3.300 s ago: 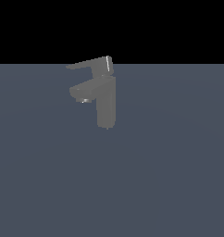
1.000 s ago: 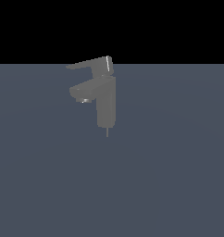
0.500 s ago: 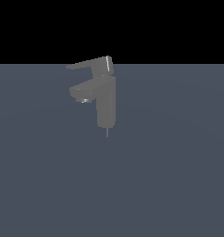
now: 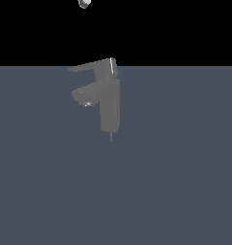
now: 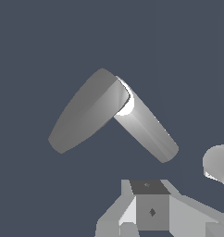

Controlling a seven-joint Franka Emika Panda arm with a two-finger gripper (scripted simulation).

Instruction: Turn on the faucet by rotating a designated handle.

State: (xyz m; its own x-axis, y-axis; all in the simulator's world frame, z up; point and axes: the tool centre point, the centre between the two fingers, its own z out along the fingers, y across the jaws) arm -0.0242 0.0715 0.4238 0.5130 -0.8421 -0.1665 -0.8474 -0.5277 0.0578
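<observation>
The faucet [image 4: 110, 107] stands a little left of centre in the upper half of the exterior view, on a flat slate-blue surface [image 4: 175, 191] that fills the frame below a black band. It is dull grey throughout: an upright rectangular column, a short thick spout angled down toward the exterior view's left with a round aerator under its tip, and a thin pin sticking out beneath the column. The handle [image 4: 91, 67] sits on top, a flat thin blade with a blocky base and one bright edge, reaching toward the exterior view's left slightly past the spout and roughly level.

At the very top edge of the exterior view, left of centre, a small pale rounded piece of the robot [image 4: 84, 3] pokes into the frame; the rest is cut off, well above the handle and apart from it.

In the wrist view two grey elongated shapes meet in an angle at mid-frame; they appear to be the faucet [image 5: 114, 115] seen from above, though which is blade and which spout is hard to say. Grey blocky parts of the gripper [image 5: 151, 210] fill the lower edge, cropped, so whether its fingers are apart or together cannot be told.
</observation>
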